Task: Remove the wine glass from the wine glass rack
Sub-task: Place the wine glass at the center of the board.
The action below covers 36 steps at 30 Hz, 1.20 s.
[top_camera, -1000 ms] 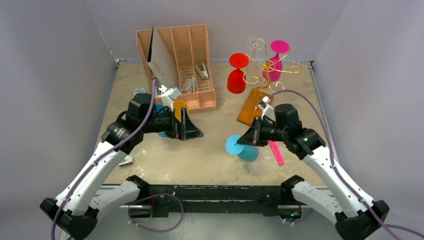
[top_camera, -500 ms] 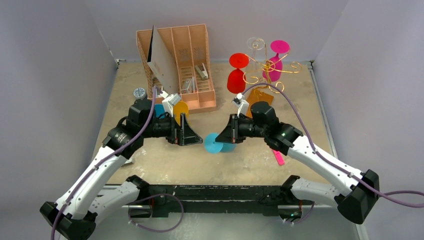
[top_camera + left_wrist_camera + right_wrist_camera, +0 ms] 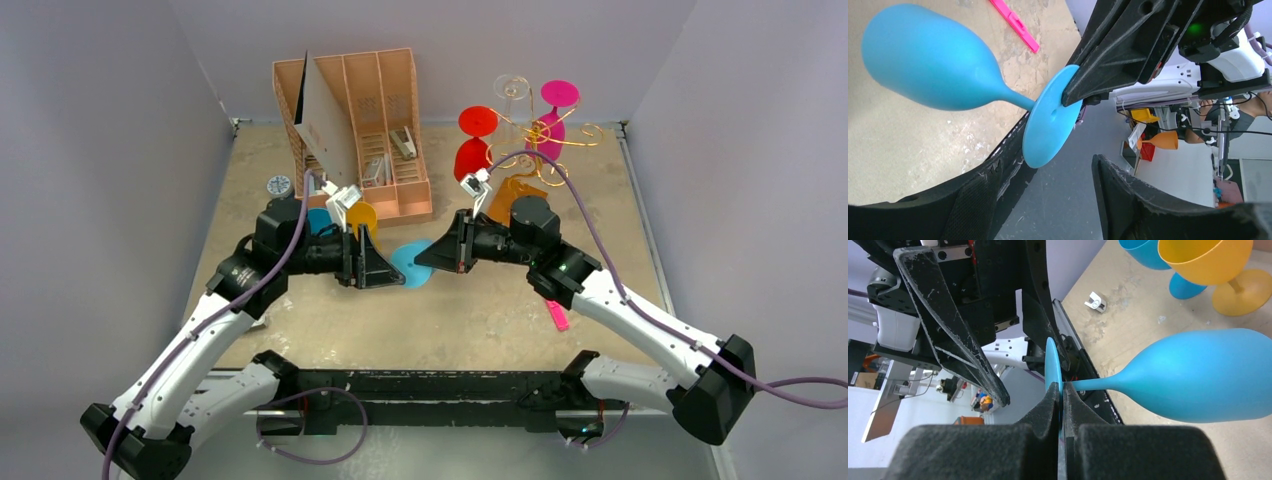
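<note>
A blue wine glass point(image 3: 408, 262) hangs upside down in the air between my two grippers. My right gripper point(image 3: 432, 257) is shut on the edge of its round foot point(image 3: 1053, 365), with the bowl point(image 3: 1208, 372) hanging below it. My left gripper point(image 3: 385, 270) is open, and the foot point(image 3: 1050, 117) sits between its fingertips, close to one finger point(image 3: 993, 175), with a wide gap to the other. The wine glass rack point(image 3: 540, 135) of gold wire stands on a wooden base point(image 3: 510, 195) at the back right. On it hang a red glass point(image 3: 472, 150), a magenta glass point(image 3: 550, 120) and a clear glass point(image 3: 512, 90).
A pink-tan file organiser point(image 3: 370, 130) stands at the back left. A yellow glass point(image 3: 360, 215) and another blue glass point(image 3: 318, 218) stand right behind my left gripper. A pink strip point(image 3: 555, 312) lies under my right arm. A small round disc point(image 3: 279, 185) lies at the left.
My right arm has carried the blue glass leftwards until its foot reached my left gripper. My left jaws have narrowed but remain apart.
</note>
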Motion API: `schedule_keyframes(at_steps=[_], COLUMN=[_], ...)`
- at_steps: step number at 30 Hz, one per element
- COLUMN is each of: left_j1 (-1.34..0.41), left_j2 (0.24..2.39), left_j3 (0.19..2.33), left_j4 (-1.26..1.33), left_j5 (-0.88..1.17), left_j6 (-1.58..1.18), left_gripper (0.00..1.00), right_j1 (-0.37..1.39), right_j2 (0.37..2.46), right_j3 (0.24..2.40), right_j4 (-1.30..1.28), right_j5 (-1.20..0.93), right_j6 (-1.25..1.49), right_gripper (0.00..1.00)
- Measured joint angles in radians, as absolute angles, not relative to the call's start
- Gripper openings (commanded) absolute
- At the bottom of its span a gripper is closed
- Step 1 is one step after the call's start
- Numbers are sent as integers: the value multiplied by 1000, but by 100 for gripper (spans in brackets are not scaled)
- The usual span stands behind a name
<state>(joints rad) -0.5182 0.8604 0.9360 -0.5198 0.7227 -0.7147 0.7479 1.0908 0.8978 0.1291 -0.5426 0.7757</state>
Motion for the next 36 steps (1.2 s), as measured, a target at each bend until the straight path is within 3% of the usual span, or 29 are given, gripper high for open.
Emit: schedule_keyframes(at_steps=[7, 14, 25, 31, 34, 36], left_j1=[-518, -518, -516, -516, -516, -516], left_j2=[897, 900, 937, 953, 954, 958], left_j3=[958, 956, 970, 989, 991, 991], left_j4=[-479, -387, -389, -399, -404, -406], left_j5=[702, 714, 820, 865, 866, 866], left_j6=[-721, -748, -710, -678, -676, -677], left_gripper=[46, 19, 20, 26, 19, 8], right_j1=[748, 748, 752, 754, 754, 754], right_j2=[1091, 1091, 1091, 1091, 1090, 1085], right_j3=[897, 897, 897, 897, 889, 876], right_j4=[129, 117, 124, 141, 159, 176], right_j5=[-578, -630, -667, -673, -673, -670], right_j6=[770, 771, 778, 783, 796, 805], right_gripper=[0, 0, 0, 0, 0, 0])
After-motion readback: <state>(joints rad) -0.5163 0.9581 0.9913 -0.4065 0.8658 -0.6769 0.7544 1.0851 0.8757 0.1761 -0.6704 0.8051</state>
